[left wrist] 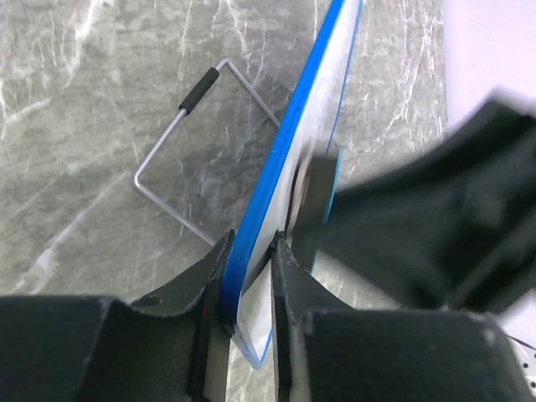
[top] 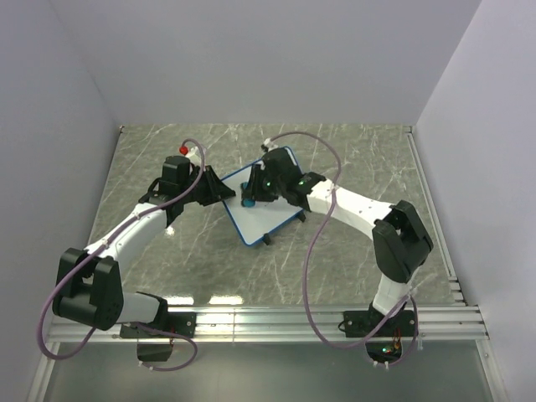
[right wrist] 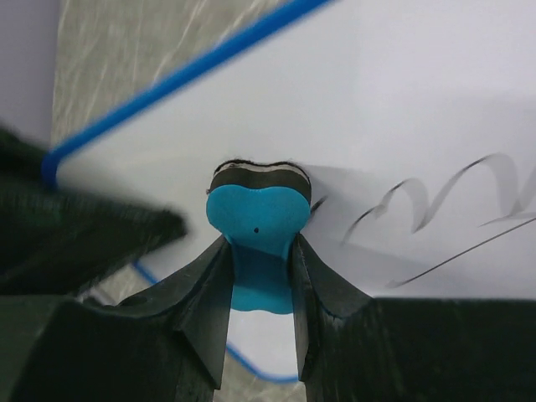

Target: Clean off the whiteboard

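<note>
Rising from their bases at the near edge of the table (top: 360, 159), both arms bend inward and meet over its middle, where the whiteboard (top: 266, 223) sits at an angle to the table's sides.

The left gripper (top: 216, 189) is at the board's left edge. In its wrist view, the left gripper (left wrist: 251, 251) has one finger on each side of the blue frame of the whiteboard (left wrist: 285, 159) and is clenched on that edge, so the board runs away from the camera almost edge-on. That side is lifted off the table (left wrist: 84, 126). Just beyond the fingers, a bent wire stand (left wrist: 198, 90) with a black sleeve reaches out from under the board onto the marble-patterned surface.

The right gripper (top: 251, 194) is over the board's left part, close to the left one. In its wrist view, the right gripper (right wrist: 258, 248) grasps a bright blue eraser (right wrist: 258, 219) between its fingers. The eraser's dark felt end presses against the white face of the whiteboard (right wrist: 402, 100), near the corner where the blue frame turns. Just to the right of the eraser, a grey handwritten scribble (right wrist: 435, 201) crosses the board.

From above, the eraser (top: 249, 202) shows as a small blue spot on the board. Farther back on the left, a small red object (top: 182, 150) is next to the left arm's cable.
</note>
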You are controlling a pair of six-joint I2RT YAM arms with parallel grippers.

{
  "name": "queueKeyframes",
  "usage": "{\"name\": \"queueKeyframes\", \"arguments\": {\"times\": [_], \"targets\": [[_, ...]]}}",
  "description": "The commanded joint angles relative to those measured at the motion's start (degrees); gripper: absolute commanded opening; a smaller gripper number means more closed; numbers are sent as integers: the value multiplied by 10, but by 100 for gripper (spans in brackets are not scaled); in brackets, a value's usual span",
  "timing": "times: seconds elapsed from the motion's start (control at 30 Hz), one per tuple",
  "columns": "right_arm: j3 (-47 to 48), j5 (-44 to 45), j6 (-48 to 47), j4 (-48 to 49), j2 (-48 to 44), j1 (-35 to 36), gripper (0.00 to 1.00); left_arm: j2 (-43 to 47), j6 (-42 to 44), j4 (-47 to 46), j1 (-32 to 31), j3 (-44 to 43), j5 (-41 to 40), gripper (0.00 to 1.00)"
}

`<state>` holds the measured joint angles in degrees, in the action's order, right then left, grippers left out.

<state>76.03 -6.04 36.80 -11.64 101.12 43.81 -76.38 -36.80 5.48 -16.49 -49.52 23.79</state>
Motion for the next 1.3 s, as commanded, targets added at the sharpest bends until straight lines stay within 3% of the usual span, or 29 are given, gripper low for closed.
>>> {"name": "queueKeyframes", "arguments": {"times": [0.0, 0.33, 0.77, 1.07, 1.27], "targets": [[22, 84, -29, 28, 53, -60, 0, 31, 29, 74, -16, 5, 16, 0], [32, 75, -20, 28, 85, -86, 0, 23, 42, 85, -17, 2, 19, 0], [-143, 62, 53, 93, -46, 4, 0, 1, 40, 60, -17, -2, 23, 0], [-98, 76, 39, 66, -27, -14, 0, 8, 43, 66, -17, -2, 25, 0], [-19, 84, 21, 39, 33, -83, 0, 25, 52, 81, -17, 12, 21, 0]]}}
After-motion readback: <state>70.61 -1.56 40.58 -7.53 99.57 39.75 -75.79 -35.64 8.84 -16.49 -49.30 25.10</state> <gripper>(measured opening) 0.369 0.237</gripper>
